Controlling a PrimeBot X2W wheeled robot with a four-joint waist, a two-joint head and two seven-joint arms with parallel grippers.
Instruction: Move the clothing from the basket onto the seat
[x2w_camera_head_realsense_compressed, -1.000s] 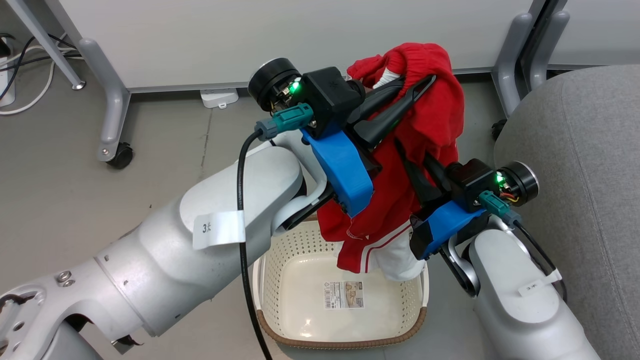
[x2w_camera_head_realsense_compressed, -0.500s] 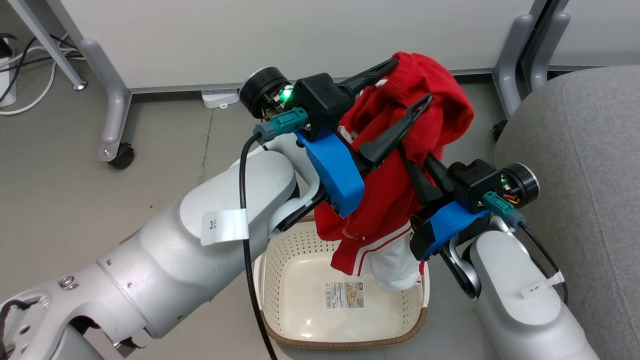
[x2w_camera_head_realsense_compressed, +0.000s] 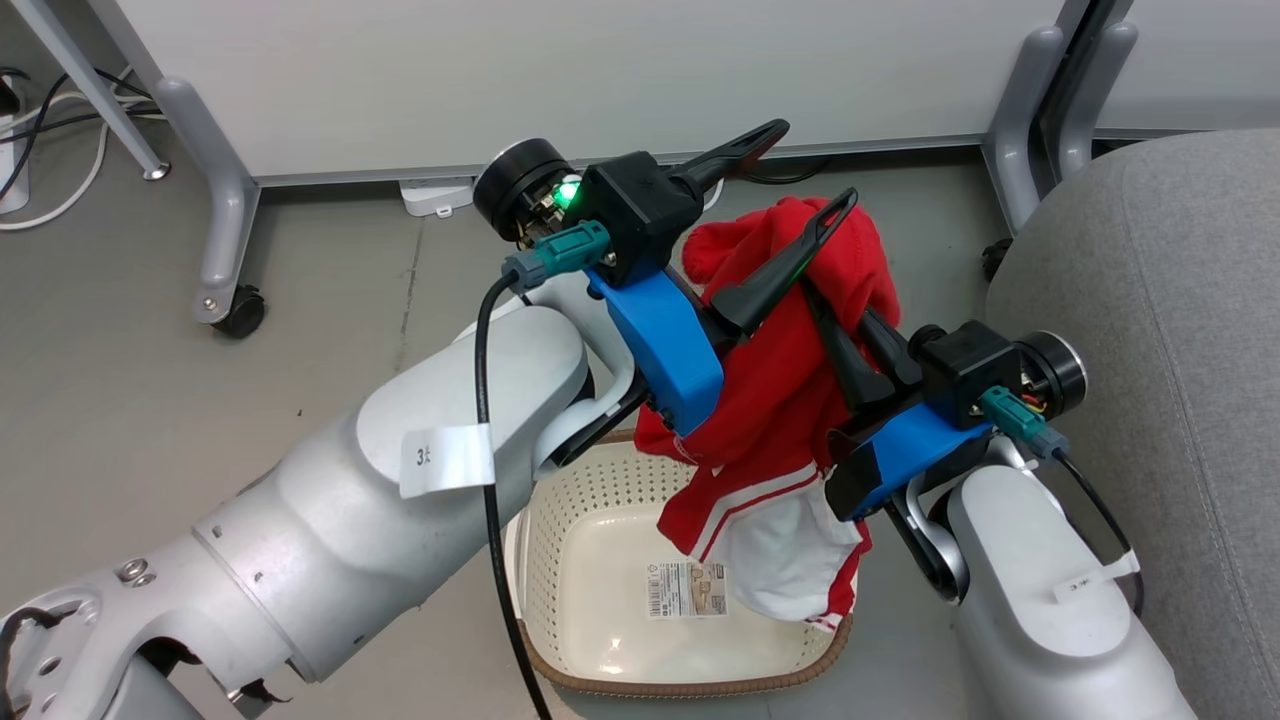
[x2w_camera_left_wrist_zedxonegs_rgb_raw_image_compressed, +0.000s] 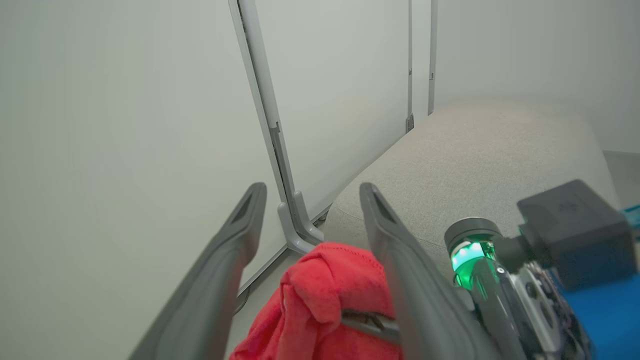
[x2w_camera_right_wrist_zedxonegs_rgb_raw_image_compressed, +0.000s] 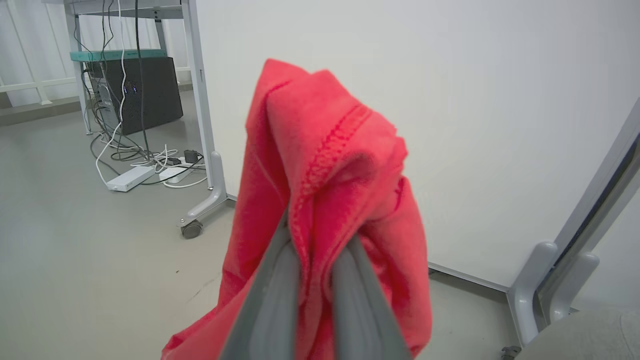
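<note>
Head view downward; close wrist views sharing clothing (x2w_camera_head_realsense_compressed: 780, 400)

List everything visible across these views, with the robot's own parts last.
clothing: one, red with white panels, hanging over the basket from the right gripper
basket: one, cream with brown rim, on the floor, paper label on its bottom
seat: one, light grey, right of the basket
partition panels: at least two, white, behind the basket
power strips: two or more, white, on the floor among cables
black box: one, black, beneath a teal shelf
left gripper: one, dark, open, at the clothing's top
right gripper: one, dark, shut on the clothing
</note>
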